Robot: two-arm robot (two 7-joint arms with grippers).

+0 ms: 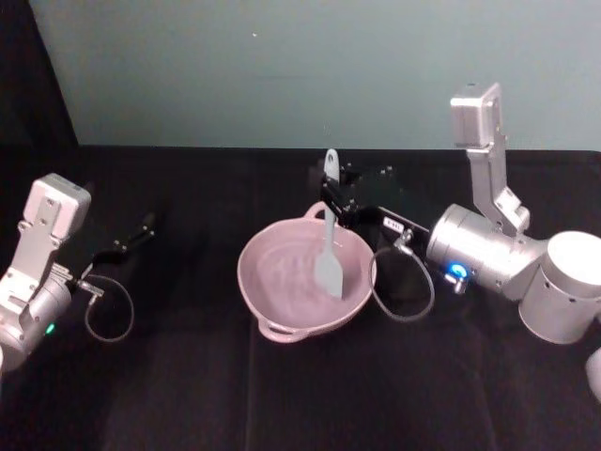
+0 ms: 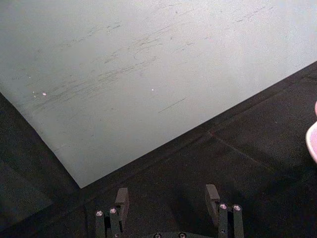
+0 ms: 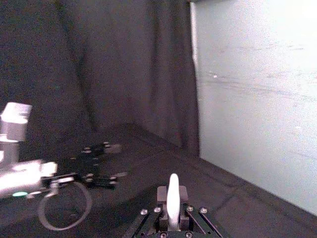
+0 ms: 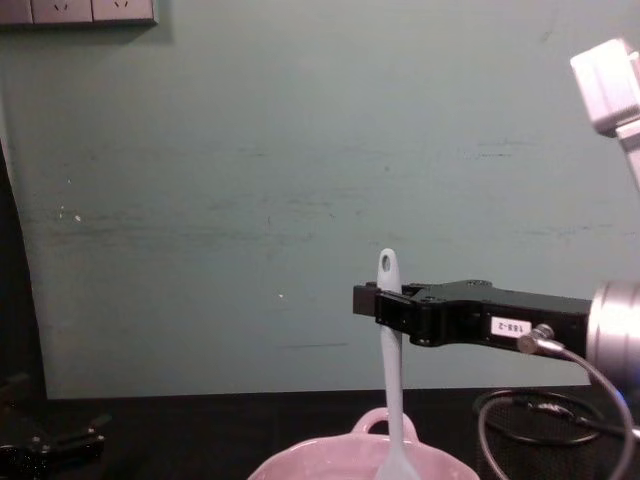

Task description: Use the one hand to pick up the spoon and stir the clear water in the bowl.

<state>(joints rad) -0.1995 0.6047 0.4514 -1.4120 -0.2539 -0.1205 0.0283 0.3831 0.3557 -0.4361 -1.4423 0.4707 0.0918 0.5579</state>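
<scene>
Bowl [image 1: 277,277], spoon [image 1: 329,263] upright in right tool [image 1: 331,202]

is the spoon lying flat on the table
No, the right tool holds the spoon upright with its head down in the bowl.

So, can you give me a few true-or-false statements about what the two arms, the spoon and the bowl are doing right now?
1. The right gripper holds the spoon upright by its handle. True.
2. The spoon's head is down inside the bowl. True.
3. The left arm helps hold the spoon. False: the left gripper is open and empty, off to the bowl's left.
4. The bowl is blue. False: it is pale pink.
</scene>
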